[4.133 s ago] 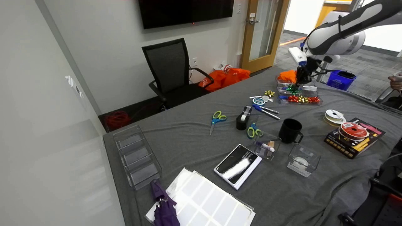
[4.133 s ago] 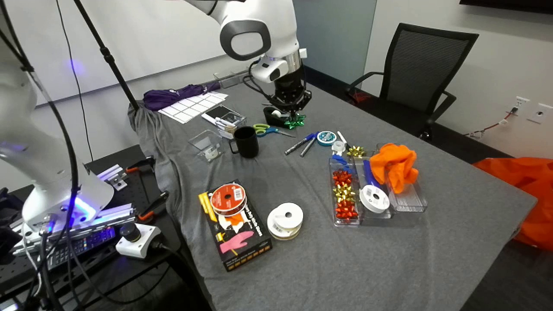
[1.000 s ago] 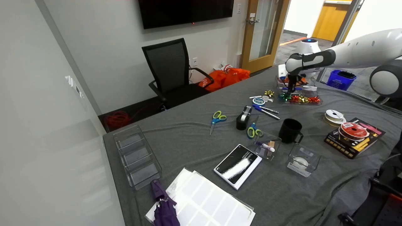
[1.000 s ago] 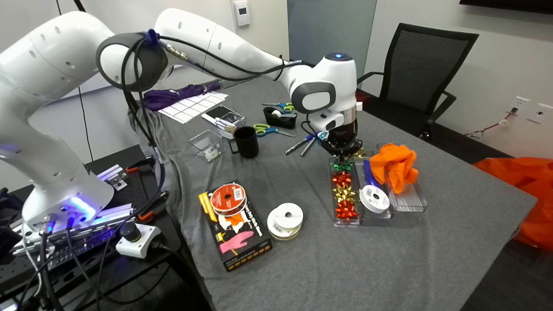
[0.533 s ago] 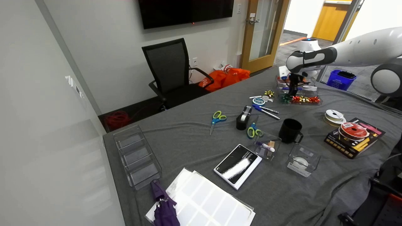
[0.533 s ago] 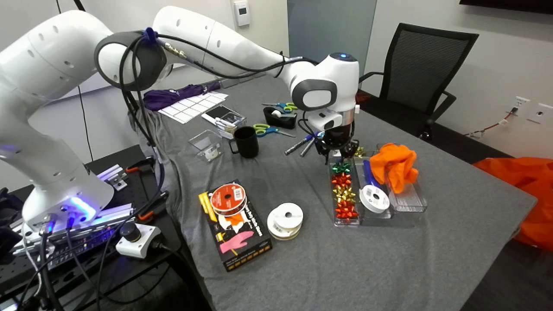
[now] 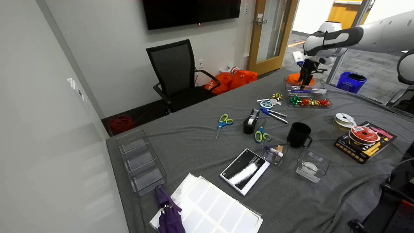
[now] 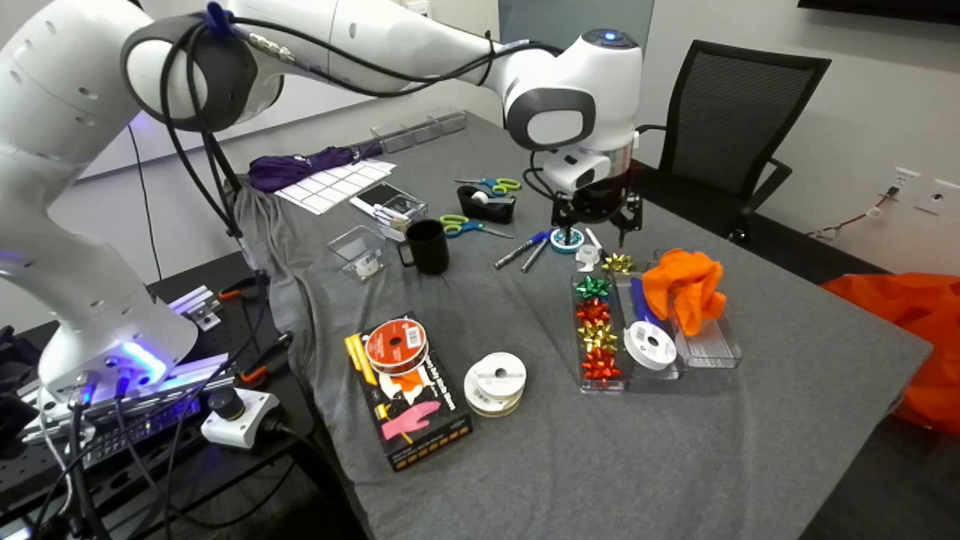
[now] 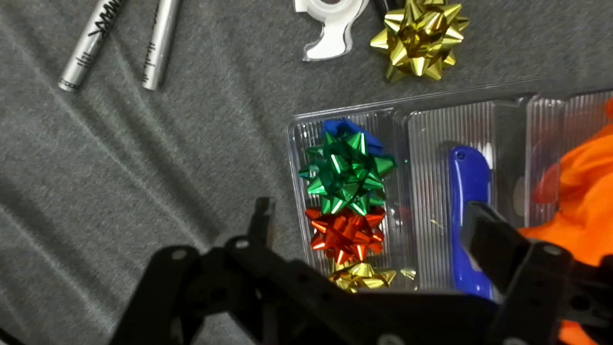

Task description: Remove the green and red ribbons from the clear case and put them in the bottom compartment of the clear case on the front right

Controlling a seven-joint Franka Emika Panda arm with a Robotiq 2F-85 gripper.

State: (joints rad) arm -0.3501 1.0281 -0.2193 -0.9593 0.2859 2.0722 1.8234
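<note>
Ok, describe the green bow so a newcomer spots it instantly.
On the grey table, find the clear case with the orange bundle. Shiny bows line one side. The green bow is at the row's end, beside a red bow, and it's the only green one.

Green bow (image 9: 348,175); red bow (image 9: 346,235); gold bow (image 9: 420,40)

Green bow (image 9: 347,175) hung from my end effector (image 8: 595,235) earlier; now lies released in clear case (image 9: 404,239), just beside red bow (image 9: 346,235). I've parted fingers (image 9: 488,237), clamped on green bow before, and raised them off it. Arm (image 8: 442,52) risen too, in both exterior views.
</note>
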